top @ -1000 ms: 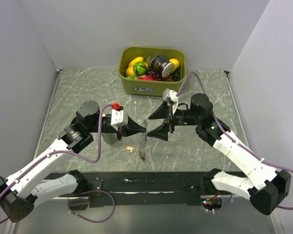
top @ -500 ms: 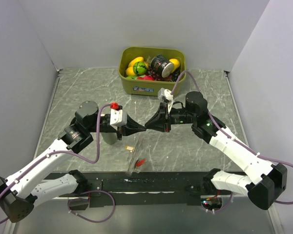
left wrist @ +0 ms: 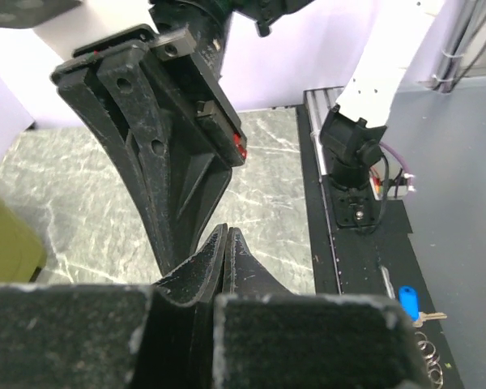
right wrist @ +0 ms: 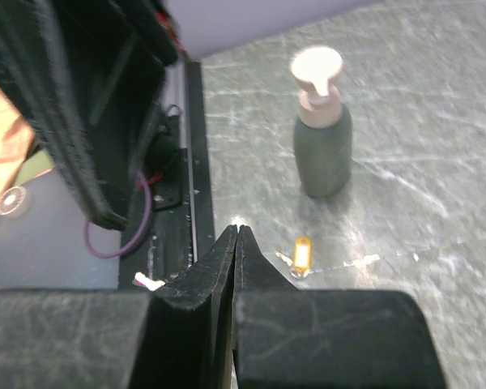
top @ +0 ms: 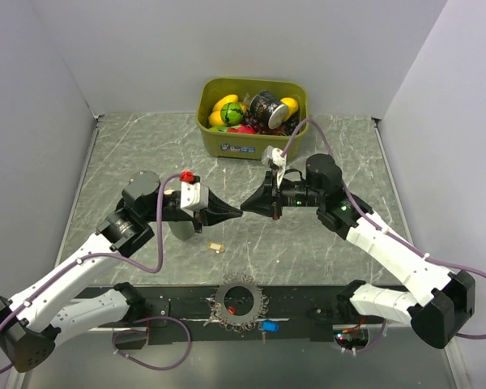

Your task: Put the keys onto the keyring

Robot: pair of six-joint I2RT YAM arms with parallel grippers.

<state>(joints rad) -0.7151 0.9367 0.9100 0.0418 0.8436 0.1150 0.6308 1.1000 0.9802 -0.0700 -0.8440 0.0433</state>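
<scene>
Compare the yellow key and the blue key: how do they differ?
Colour: the yellow key has a yellow tag, the blue key a blue one. Place: the yellow key lies on the marbled table; the blue key lies on the black rail at the near edge. The blue key sits close by the keyring; the yellow key lies well apart from it. Shared: both lie loose, not gripped.
</scene>
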